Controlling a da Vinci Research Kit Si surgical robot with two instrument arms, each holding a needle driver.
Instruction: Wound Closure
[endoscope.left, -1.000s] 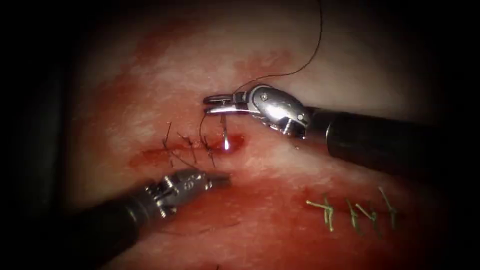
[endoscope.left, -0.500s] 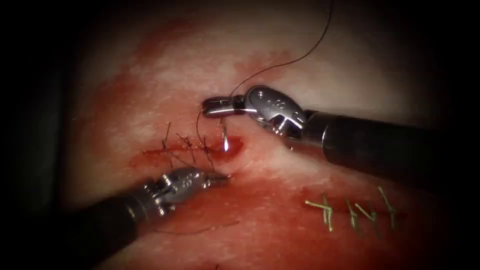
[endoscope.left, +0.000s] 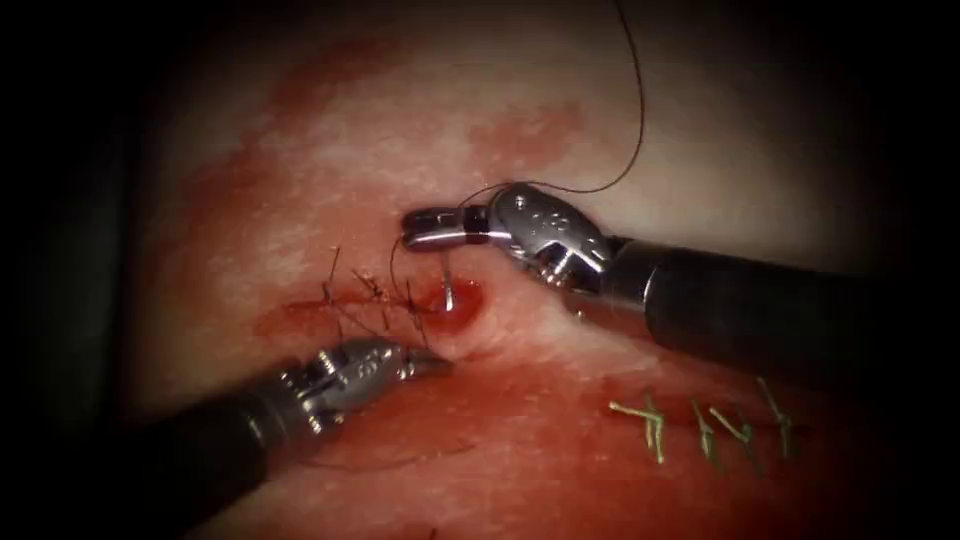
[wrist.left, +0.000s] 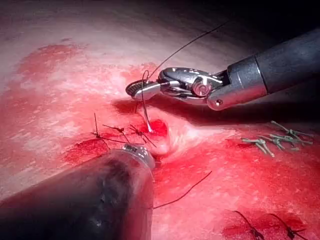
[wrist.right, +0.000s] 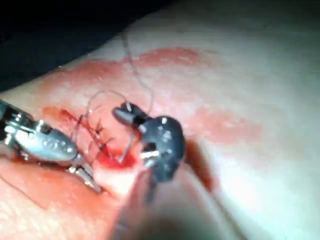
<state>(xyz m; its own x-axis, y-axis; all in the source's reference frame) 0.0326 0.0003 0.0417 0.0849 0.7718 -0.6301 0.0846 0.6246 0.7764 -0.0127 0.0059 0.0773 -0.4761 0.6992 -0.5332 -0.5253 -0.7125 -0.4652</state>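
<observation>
Resting nearest the endoscope, the left end effector (endoscope.left: 425, 363) lies low on the tissue (endoscope.left: 700, 130) just below the cut (endoscope.left: 400, 305), its jaws together and their tips pressed at the lower lip of the wound; whether they pinch tissue or simply lean on it I cannot tell. Just beyond, the cut carries several dark stitches (endoscope.left: 375, 295) along its left part and a pool of red fluid (endoscope.left: 462, 302) at its open right end. The needle (endoscope.left: 447, 280) stands nearly upright there, its lower end down in the wet opening and apparently in the tissue, its upper end clamped in the closed right end effector (endoscope.left: 435, 228), which hovers just above the wound. The thread (endoscope.left: 625, 160) loops from that end effector, up and away over the pale far tissue. A separate row of pale stitches (endoscope.left: 700, 425) lies well off to the right.

The needle is thin, stiff steel, probably slick with fluid, so it is best held across its body, away from the point, with a firm square bite. The tissue looks soft and yielding. The thread is limp and fine and seems likely to snag on the jaws.
</observation>
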